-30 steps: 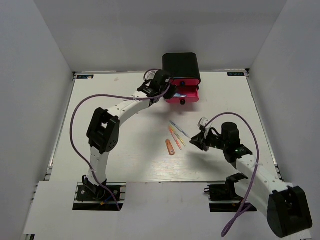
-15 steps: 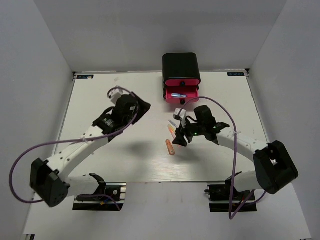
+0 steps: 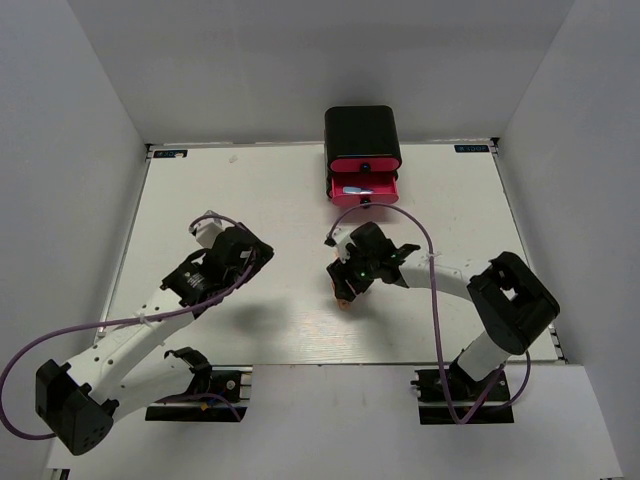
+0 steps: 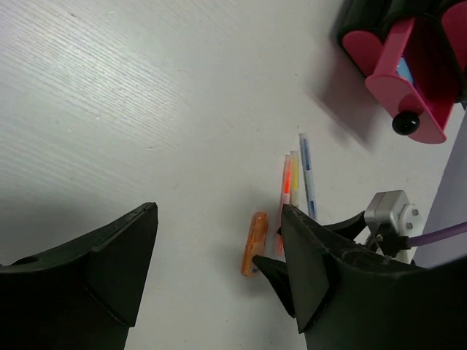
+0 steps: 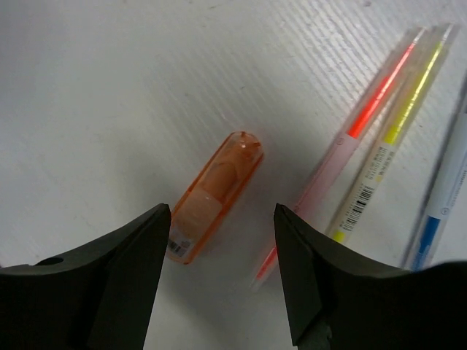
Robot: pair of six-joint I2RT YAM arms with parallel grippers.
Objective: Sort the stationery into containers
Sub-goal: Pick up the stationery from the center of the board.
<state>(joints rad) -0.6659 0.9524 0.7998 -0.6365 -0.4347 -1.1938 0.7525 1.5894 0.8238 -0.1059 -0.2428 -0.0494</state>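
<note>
Right wrist view is showing my right gripper (image 5: 222, 210) with its jaws spread wide. One dark finger is standing on each side of the orange marker (image 5: 215, 197), and neither seems to be touching it. The marker is lying flat on the white table (image 3: 250, 200). It is stubby and translucent, with a rounded far end and a small white printed label at the near end.

Just beside it to the right, three thin pens are lying side by side at a slant. The pink pen (image 5: 339, 153) is clear-bodied with a red-pink core. The yellow pen (image 5: 390, 131) is lying a little apart from it and carrying a barcode label. The blue pen (image 5: 438, 211) is white with a blue band and is running off the edge of the view.

From the top camera, my right gripper (image 3: 345, 285) is hanging over the marker (image 3: 342, 297) in the middle of the table, and my arm is hiding most of the pens.

Well beyond them, at the far edge, the black cabinet (image 3: 362, 135) is sitting with one pink drawer (image 3: 362, 188) pulled out, a light blue item (image 3: 352, 189) lying inside it.

My left gripper (image 4: 219, 211) is also spread open and holding nothing. It is hovering over bare table well to the left of the stationery.
</note>
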